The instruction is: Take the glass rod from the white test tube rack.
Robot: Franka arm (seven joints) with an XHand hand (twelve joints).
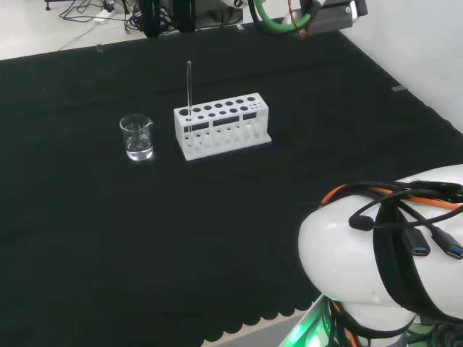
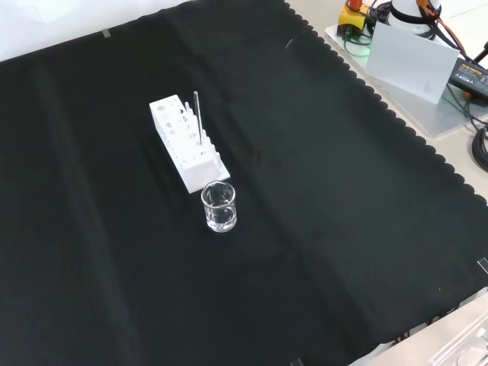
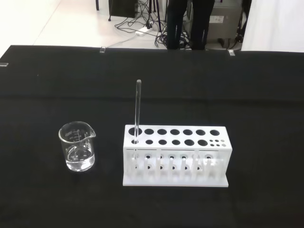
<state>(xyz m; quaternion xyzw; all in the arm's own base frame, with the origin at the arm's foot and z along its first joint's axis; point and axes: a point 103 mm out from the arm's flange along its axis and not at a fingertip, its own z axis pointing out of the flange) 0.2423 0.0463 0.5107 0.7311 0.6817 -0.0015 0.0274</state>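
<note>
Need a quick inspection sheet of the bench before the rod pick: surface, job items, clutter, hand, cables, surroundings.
Surface: black cloth covers the bench, scalloped edge, lying flat.
Job's things: white test tube rack stands upright mid-cloth; glass rod stands upright in an end hole, the end nearest the beaker.
Clutter: small clear beaker beside the rack, apart from it; holds some clear liquid.
Robot hand: partly seen at the top edge of the head view.
Cables: black and orange leads on the arm's white link; loose cables on the floor beyond the bench.
Surroundings: equipment past the bench corner in the front view.
</note>
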